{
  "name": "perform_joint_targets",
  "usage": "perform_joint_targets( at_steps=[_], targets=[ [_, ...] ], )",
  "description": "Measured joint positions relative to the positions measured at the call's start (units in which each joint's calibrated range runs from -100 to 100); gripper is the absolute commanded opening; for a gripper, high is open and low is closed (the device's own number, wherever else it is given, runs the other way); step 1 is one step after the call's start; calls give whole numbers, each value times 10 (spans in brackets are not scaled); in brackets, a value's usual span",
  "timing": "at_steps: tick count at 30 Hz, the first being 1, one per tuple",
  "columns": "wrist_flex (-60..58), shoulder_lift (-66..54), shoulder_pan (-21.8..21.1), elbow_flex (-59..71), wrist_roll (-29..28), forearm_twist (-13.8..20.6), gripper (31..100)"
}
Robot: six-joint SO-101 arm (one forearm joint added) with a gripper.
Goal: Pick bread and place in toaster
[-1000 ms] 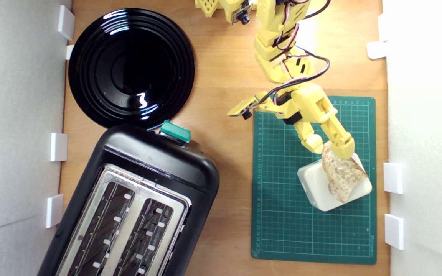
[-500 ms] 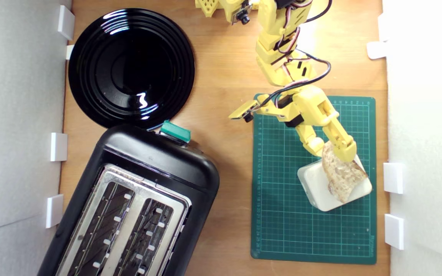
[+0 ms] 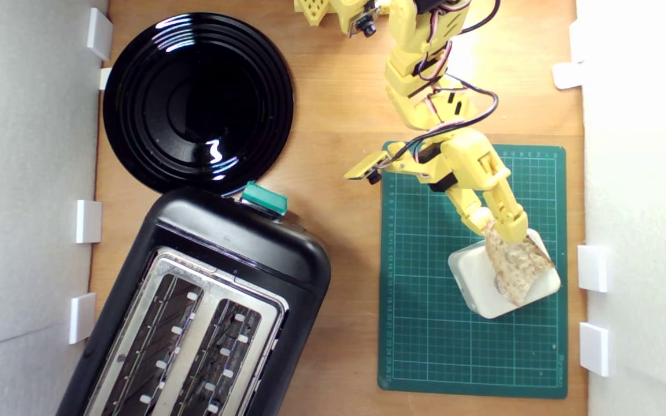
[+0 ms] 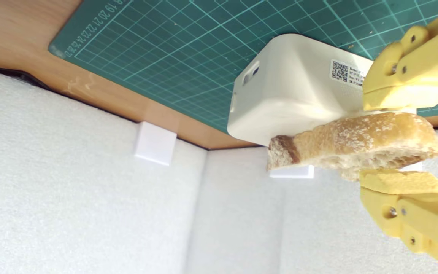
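Note:
The bread (image 3: 518,268), a wedge slice with pale holey crumb and brown crust, leans on a cream block (image 3: 474,286) on the green mat at the exterior view's right. My yellow gripper (image 3: 502,228) is shut on the slice's upper end. In the wrist view the bread (image 4: 356,139) is pinched by its crust and crumb between my gripper's (image 4: 373,141) two fingers. It still touches the cream block (image 4: 291,91). The black toaster (image 3: 287,260) with its silver two-slot top and green lever knob (image 3: 263,197) stands at the lower left of the exterior view, both slots unoccupied.
A round black plate (image 3: 197,101) lies beyond the toaster at the upper left. The green cutting mat (image 3: 425,335) covers the right part of the wooden table. White foam walls with white blocks (image 3: 592,267) border both sides. The arm's cables (image 3: 483,110) loop above the mat.
The two fingers have closed in from either side of the slice's top end and now pinch it. The bread's upper end has shifted slightly; the arm's place is nearly unchanged.

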Motion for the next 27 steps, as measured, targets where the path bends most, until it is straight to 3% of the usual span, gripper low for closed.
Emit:
perform_joint_targets(
  at_steps=[9, 20, 27],
  targets=[
    [0, -1, 0, -1, 0, 0, 588],
    [0, -5, 0, -1, 0, 0, 587],
    [84, -129, 1, 1, 0, -4, 587]
  ],
)
